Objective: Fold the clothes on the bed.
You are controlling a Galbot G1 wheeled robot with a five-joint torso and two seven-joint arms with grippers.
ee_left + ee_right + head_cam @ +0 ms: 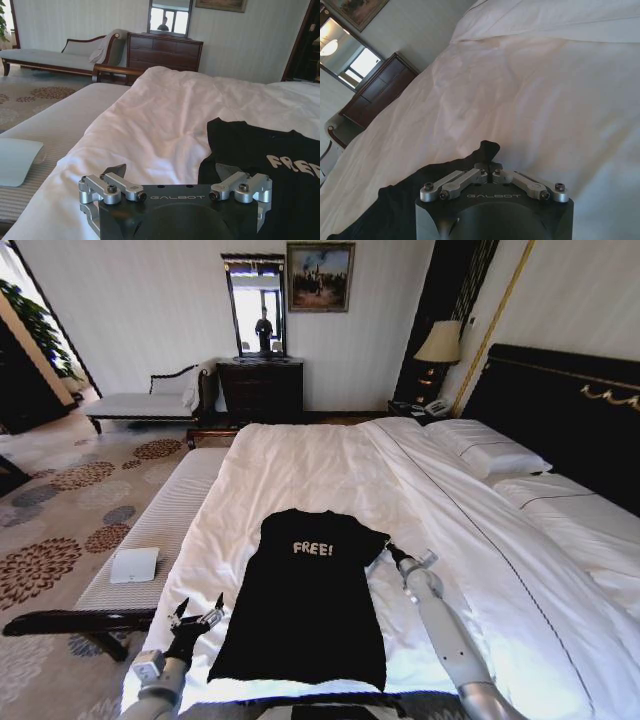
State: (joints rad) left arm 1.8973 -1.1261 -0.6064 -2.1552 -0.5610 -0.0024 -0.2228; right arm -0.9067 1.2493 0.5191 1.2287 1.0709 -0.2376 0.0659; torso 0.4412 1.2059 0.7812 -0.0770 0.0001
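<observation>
While the one soft black T-shirt [305,600] lies flat on the white duvet of the bed [330,465], there is one claw on it. The left gripper [198,614] sits just off its left side edge, fingers spread wide. The right gripper [392,550] is pinched closed on the sleeve edge.

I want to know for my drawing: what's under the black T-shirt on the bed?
The black T-shirt lies flat on the bed's white duvet, which shows all around it. Whatever lies beneath the shirt's middle is covered. The right gripper pinches its sleeve edge.
</observation>
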